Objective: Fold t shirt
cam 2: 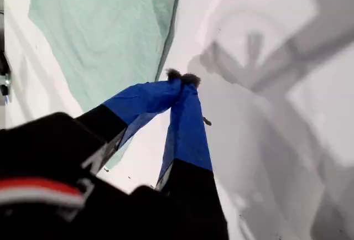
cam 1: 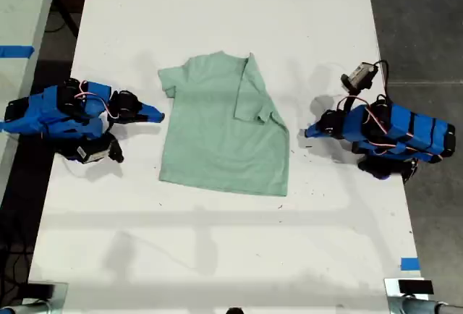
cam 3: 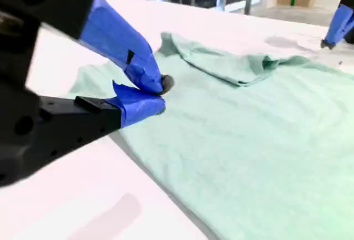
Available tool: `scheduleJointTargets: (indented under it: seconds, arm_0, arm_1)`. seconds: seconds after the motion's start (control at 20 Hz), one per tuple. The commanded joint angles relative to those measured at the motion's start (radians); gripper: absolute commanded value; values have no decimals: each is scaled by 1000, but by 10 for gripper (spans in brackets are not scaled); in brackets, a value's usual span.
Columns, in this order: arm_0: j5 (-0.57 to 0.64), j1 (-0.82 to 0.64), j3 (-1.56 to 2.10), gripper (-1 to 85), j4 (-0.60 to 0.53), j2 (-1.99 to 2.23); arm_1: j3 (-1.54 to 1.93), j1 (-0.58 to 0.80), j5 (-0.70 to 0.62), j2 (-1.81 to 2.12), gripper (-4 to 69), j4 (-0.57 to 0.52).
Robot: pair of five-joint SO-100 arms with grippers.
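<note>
The pale mint-green t shirt lies flat in the middle of the white table, with one sleeve and side folded inward on the exterior view's right. My first gripper sits shut just off that side's edge of the shirt, its blue tips pressed together over bare table. My second gripper rests at the opposite edge, on the exterior view's left. It is shut, with nothing between its fingers, close above the shirt. Across the cloth, the first gripper shows far off.
Both blue arms lie low on the table, one on each side of the shirt. A strip of blue tape marks the table's near corner on the exterior view's right. Another table with blue tape stands at the exterior view's left, with dark floor between the two tables.
</note>
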Motion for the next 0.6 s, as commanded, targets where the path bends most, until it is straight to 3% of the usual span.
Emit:
scheduleJointTargets:
  seconds: [0.0,0.05,0.15,0.3,0.55]
  arm_0:
    - [236,-236,-279,-3,8,-242]
    - [344,-339,-391,18,6,-439]
    - [522,-486,-545,143,-41,-810]
    - [719,-618,-802,208,-86,-1335]
    - [781,-678,-1149,197,-32,-1839]
  arm_1:
    - [51,3,-15,14,-15,-34]
    - [51,2,-15,14,-15,-34]
    - [51,2,-17,14,-15,-34]
    - [51,0,-23,14,-15,-34]
    - [51,-2,-32,14,-15,-35]
